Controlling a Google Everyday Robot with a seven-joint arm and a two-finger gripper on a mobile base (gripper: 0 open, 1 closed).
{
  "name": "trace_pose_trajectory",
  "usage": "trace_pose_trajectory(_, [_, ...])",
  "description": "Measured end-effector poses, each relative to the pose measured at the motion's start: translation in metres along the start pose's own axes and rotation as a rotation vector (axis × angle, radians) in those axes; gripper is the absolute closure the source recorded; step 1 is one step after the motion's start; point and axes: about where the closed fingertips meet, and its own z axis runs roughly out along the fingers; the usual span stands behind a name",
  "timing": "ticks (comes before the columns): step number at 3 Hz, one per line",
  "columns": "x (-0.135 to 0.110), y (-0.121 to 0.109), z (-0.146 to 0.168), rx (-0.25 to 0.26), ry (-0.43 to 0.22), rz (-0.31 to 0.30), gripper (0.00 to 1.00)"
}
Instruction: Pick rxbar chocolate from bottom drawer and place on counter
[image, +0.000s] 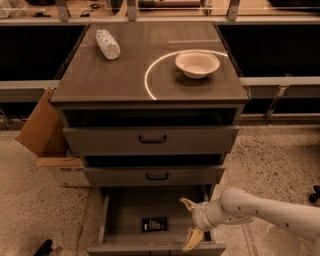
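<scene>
The rxbar chocolate (154, 224), a small flat black wrapper with white lettering, lies on the floor of the open bottom drawer (131, 208), left of centre near the front. My gripper (190, 223) is open over the right part of the drawer, to the right of the bar and apart from it. One fingertip (186, 202) is toward the back, the other at the drawer's front edge. The white arm comes in from the lower right. The counter (125, 75) is the glossy wood-grain top with a curved light reflection.
A white bowl (197, 63) stands at the counter's right and a white crinkled cylindrical packet (108, 44) at its back left. The two upper drawers with black handles (152, 139) are pulled out slightly. A cardboard box (45, 135) stands left of the cabinet.
</scene>
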Motion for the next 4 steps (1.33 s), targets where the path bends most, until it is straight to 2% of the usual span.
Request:
trace_pose_trajectory(1, [0.026,-0.02,0.064,-0.015,-0.082,0.027,0.0])
trace_pose_trajectory(2, [0.029,-0.026,0.072,-0.017,-0.094,0.013,0.0])
trace_pose_trajectory(4, [0.05,-0.051,0.108,-0.019,-0.104,-0.035,0.0])
